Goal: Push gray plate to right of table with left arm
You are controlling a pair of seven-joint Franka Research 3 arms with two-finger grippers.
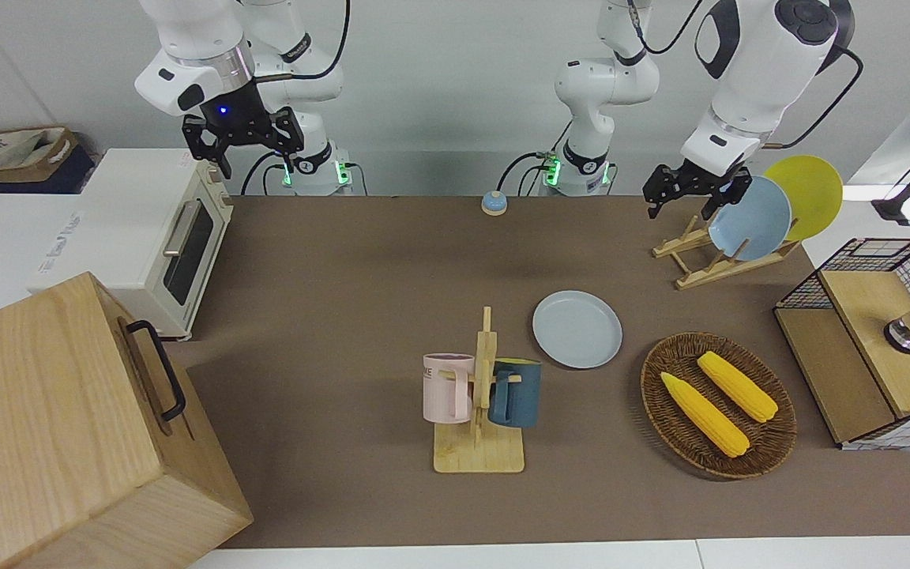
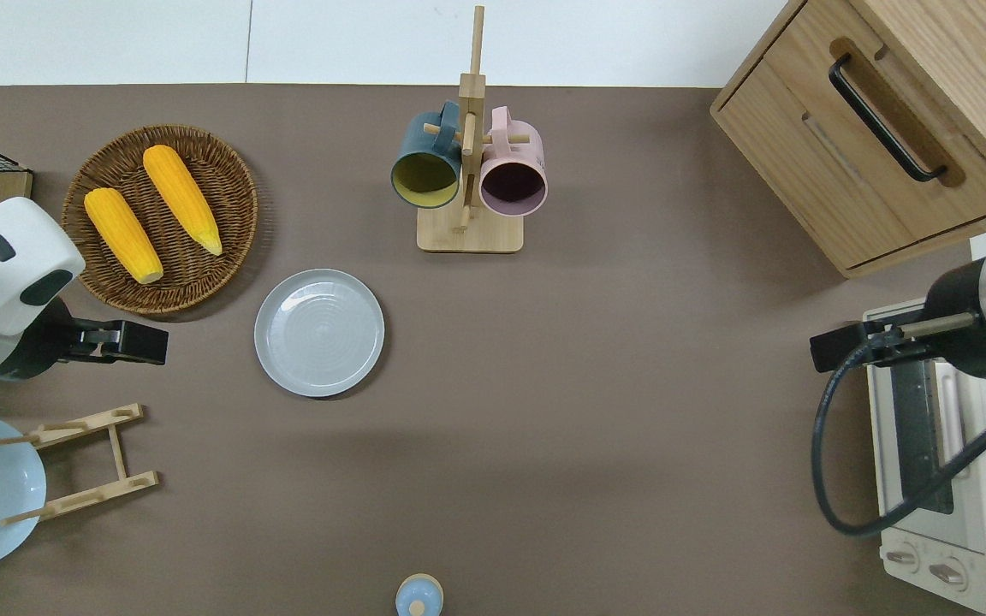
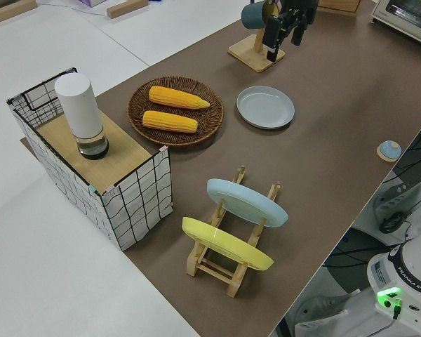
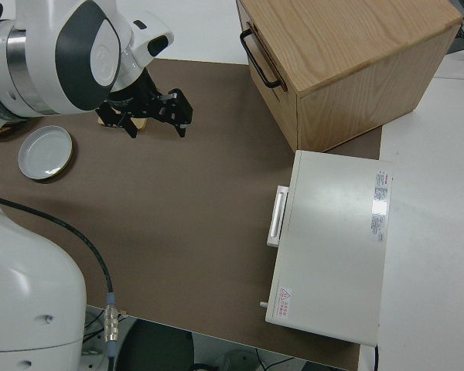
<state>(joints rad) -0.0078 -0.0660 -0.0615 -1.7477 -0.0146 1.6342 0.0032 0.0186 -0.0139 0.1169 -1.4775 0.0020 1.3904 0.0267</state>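
The gray plate (image 2: pixel 319 332) lies flat on the brown table (image 2: pixel 561 402), between the wicker basket and the mug rack; it also shows in the front view (image 1: pixel 577 329), the left side view (image 3: pixel 265 107) and the right side view (image 4: pixel 45 152). My left gripper (image 2: pixel 129 340) is open and empty, up in the air over bare table beside the plate, toward the left arm's end; it also shows in the front view (image 1: pixel 682 194). My right gripper (image 1: pixel 243 141) is open and empty; that arm is parked.
A wicker basket (image 2: pixel 228 184) with two corn cobs, a mug rack (image 2: pixel 467 231) with two mugs, a wooden plate rack (image 2: pixel 49 437) with a sky-blue plate (image 1: pixel 751 217) and a yellow plate (image 1: pixel 810 190), a wooden cabinet (image 2: pixel 878 128), a toaster oven (image 2: pixel 938 479), a small bell (image 2: pixel 418 596).
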